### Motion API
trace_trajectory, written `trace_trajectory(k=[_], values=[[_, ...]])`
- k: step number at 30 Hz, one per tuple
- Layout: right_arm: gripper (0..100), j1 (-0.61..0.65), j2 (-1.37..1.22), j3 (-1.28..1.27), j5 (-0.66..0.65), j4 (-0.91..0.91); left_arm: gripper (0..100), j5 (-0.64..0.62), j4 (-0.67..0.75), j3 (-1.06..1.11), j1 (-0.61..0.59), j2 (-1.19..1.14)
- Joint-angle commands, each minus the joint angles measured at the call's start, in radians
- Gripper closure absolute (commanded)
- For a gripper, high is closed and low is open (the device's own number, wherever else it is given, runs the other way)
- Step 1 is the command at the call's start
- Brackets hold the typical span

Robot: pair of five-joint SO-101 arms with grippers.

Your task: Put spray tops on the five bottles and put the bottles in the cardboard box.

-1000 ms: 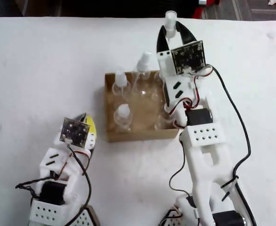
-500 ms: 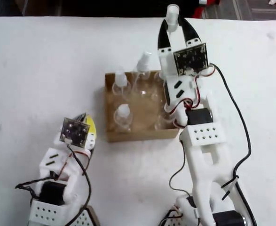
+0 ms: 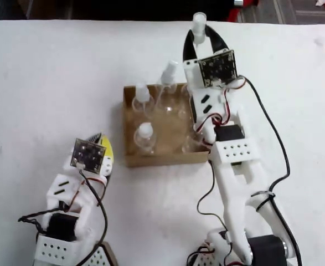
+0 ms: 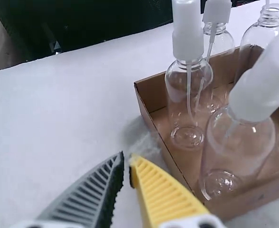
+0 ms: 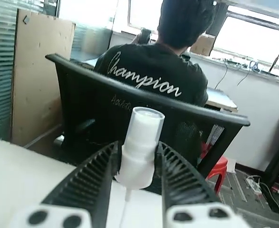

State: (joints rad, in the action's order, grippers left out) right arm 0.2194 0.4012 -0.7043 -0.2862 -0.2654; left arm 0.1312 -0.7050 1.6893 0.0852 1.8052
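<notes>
left claw [image 4: 125,166] low at the near side, grey and yellow fingers closed tip to tip, just beside the near left corner of the cardboard box [image 3: 162,159]. box mid-table, well apart from the left edge of the table [image 3: 51,66]. bottles [image 3: 145,136] upright inside, three capped. right claw [image 3: 200,34] past the box's far right corner, near the far table edge, clamped narrow on a spray top [image 3: 199,22], tube hanging down.

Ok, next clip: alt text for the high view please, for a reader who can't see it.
The right gripper holds a white spray top just beyond the far side of a cardboard box, where clear bottles stand, three showing spray tops. The left gripper, shut, is by the box's near corner.
</notes>
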Motion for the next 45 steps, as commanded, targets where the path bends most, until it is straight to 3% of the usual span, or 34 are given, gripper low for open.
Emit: trace_trajectory(k=[1,45], values=[[98.2,-0.012,0.059,-0.025,-0.003,-0.024,98,0.012,0.025,-0.020,0.012,0.016],[98.1,-0.012,0.059,-0.333,-0.003,-0.027,98,0.012,0.025,-0.020,0.013,0.016]])
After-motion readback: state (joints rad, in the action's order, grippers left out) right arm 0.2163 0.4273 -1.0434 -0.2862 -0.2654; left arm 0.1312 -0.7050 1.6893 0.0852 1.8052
